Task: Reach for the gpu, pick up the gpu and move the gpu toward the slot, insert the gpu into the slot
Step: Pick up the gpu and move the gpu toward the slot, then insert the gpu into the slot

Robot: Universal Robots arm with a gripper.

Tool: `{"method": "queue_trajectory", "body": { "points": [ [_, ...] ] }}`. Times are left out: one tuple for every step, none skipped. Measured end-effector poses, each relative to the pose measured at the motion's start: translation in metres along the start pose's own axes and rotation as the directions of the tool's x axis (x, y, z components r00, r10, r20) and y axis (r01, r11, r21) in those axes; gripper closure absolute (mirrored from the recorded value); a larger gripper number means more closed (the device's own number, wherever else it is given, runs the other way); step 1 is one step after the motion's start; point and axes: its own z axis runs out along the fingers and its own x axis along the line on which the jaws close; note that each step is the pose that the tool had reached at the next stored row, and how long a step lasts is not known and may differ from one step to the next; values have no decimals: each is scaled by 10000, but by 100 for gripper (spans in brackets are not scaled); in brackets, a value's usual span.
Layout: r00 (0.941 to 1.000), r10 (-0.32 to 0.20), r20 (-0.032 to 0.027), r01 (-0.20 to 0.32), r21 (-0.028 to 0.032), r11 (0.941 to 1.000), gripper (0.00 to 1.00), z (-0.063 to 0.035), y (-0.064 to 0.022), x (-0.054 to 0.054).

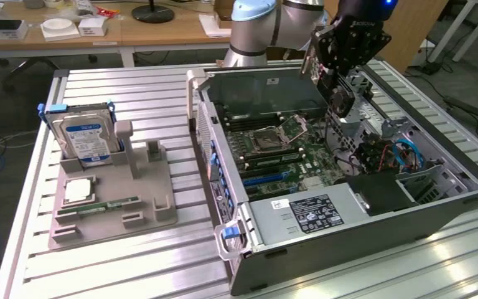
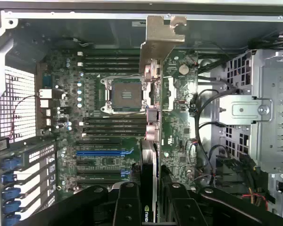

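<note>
My gripper (image 1: 340, 93) hangs over the open computer case (image 1: 438, 212), shut on the gpu (image 2: 151, 127). In the wrist view the gpu appears edge-on between the black fingers (image 2: 127, 207), and its silver end bracket (image 2: 158, 37) points toward the far case wall. The card is held above the motherboard (image 2: 179, 103), beside the CPU socket (image 2: 125, 94) and clear of the board. The blue expansion slot (image 2: 104, 153) lies on the motherboard off to one side of the card. In the exterior view the slot (image 1: 264, 177) sits below the gripper and toward that view's left.
On the exterior view's left a grey holder tray (image 1: 114, 208) carries a blue-labelled hard drive (image 1: 85, 134), a memory stick (image 1: 110, 204) and a square chip (image 1: 79, 189). Inside the case are the power supply (image 1: 305, 215), a metal drive cage (image 2: 259, 108) and loose cables (image 2: 203, 122).
</note>
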Motion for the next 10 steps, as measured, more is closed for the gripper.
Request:
{"method": "queue_trajectory", "body": {
  "points": [
    [10000, 0, 0, 0, 0, 10000, 74, 0, 0, -7],
    [10000, 0, 0, 0, 1, 10000, 74, 0, 0, -7],
    [10000, 0, 0, 0, 0, 10000, 74, 0, 0, -7],
    [10000, 0, 0, 0, 1, 10000, 74, 0, 0, -7],
    [10000, 0, 0, 0, 0, 10000, 74, 0, 0, -7],
    [10000, 0, 0, 0, 0, 10000, 74, 0, 0, -7],
    [10000, 0, 0, 0, 0, 10000, 74, 0, 0, -7],
    [10000, 0, 0, 0, 1, 10000, 74, 0, 0, -7],
    [10000, 0, 0, 0, 1, 10000, 74, 0, 0, -7],
    [10000, 0, 0, 0, 1, 10000, 74, 0, 0, -7]
  ]
}}
